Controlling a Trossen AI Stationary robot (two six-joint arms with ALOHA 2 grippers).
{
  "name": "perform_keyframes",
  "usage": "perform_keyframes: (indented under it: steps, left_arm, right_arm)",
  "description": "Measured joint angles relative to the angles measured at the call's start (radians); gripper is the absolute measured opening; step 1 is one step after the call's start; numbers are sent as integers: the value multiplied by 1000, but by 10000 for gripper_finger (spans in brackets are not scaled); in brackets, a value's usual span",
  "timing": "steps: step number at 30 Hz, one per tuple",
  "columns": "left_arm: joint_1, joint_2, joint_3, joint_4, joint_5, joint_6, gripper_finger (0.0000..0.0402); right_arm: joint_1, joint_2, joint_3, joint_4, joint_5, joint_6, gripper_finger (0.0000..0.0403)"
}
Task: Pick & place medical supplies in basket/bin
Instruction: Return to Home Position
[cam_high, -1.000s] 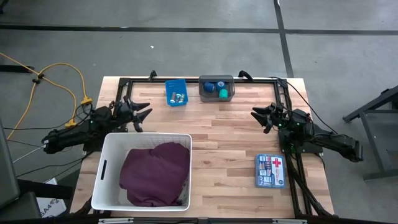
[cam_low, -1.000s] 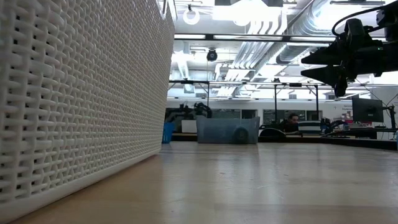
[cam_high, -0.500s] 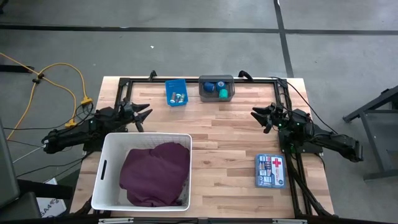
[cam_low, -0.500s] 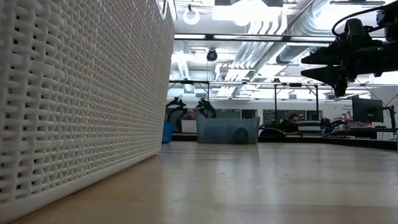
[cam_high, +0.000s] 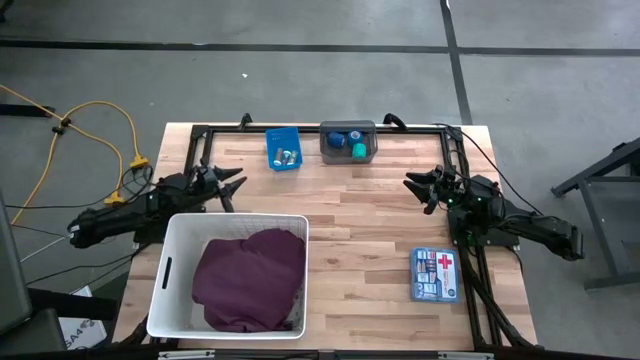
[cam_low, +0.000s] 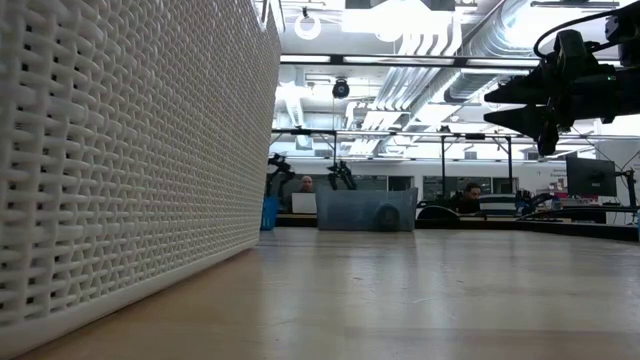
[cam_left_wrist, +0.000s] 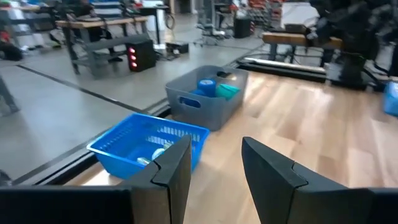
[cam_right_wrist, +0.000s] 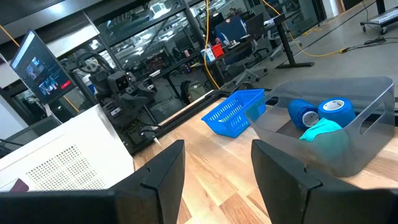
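The white basket (cam_high: 175, 270) stands at the table's near left, with the maroon cloth (cam_high: 250, 280) lying inside it. Blue and green tape rolls (cam_high: 350, 142) sit in the small grey bin (cam_high: 348, 150) at the far edge, and small vials (cam_high: 287, 156) lie in the blue bin (cam_high: 283, 150) beside it. My left gripper (cam_high: 234, 186) hovers open just beyond the basket's far rim, pointing at the blue bin (cam_left_wrist: 149, 146). My right gripper (cam_high: 413, 190) hangs open above the table's right half. No grey patterned cloth shows.
A blue first-aid kit (cam_high: 435, 275) lies flat near the table's right near corner. A black frame rail (cam_high: 310, 128) runs along the far edge behind the bins. Bare wood lies between the basket and the kit. People sit in the room beyond the table (cam_low: 470, 197).
My left gripper has moved down a little. Its two fingers stand as far apart as a second ago. The right arm and all the supplies have kept still.
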Motion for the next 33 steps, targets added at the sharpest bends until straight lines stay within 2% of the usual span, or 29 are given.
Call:
perform_keyframes:
  steps: [10, 16, 22, 25, 33]
  left_arm:
    - [131, 0, -24, 57, 16, -5, 136]
    - [229, 0, -42, 78, 103, -18, 136]
    - [312, 0, -65, 105, 276, 4, 136]
    - [344, 2, -66, 102, 323, 8, 136]
    - [364, 96, -67, 97, 344, -40, 136]
  right_arm:
    - [0, 0, 0, 0, 0, 0, 173]
    - [0, 0, 0, 0, 0, 0, 173]
    - [0, 0, 0, 0, 0, 0, 173]
    - [0, 0, 0, 0, 0, 0, 173]
    - [0, 0, 0, 0, 0, 0, 173]
